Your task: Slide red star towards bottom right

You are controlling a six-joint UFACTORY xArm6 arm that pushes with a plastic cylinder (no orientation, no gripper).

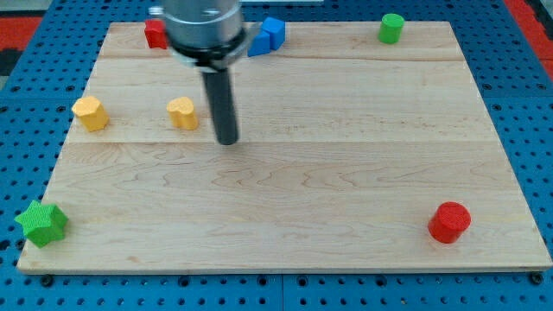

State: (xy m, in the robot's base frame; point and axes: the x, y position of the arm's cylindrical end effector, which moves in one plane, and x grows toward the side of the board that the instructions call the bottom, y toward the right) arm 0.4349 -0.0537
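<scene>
A red block, partly hidden behind the arm's body, sits at the board's top left; its shape cannot be made out. My tip rests on the board left of centre, well below that red block and just right of a yellow heart-shaped block. A red cylinder stands near the bottom right corner.
A yellow hexagonal block lies at the left. A blue block sits at the top centre, a green cylinder at the top right, a green star at the bottom left corner. The wooden board lies on a blue pegboard.
</scene>
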